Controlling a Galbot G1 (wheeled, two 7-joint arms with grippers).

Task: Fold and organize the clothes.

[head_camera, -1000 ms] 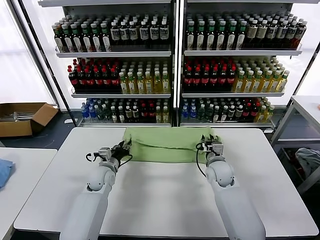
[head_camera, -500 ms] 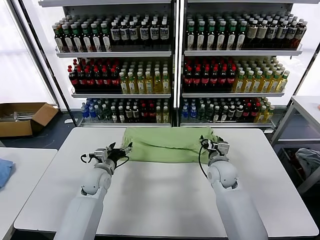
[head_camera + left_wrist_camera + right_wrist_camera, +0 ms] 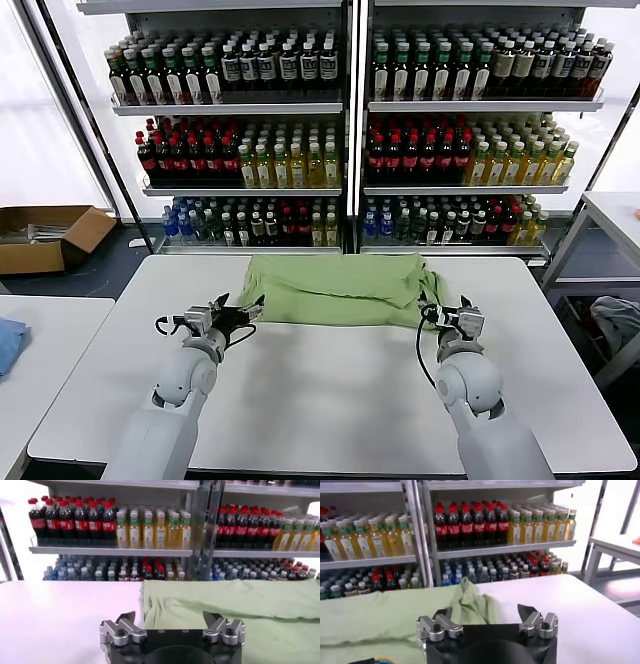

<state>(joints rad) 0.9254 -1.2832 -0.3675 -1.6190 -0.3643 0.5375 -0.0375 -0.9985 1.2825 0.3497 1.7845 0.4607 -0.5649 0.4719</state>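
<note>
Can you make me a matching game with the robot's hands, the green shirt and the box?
Things:
1. left gripper
2. right gripper
3. light green polo shirt
4. cardboard box

Places or states:
A. on the floor, far left
B. open, by the shirt's right end
C. folded at the white table's back edge
D. open, by the shirt's left end

Pairs: 1-D, 2-B, 3-C, 4-A

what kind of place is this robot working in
Probably a shop mock-up or a test lab dressed as a store. Tall retail shelves stand packed with rows of bottled drinks behind a plain white table, where a light green shirt lies folded. An open cardboard box sits on the floor.
</note>
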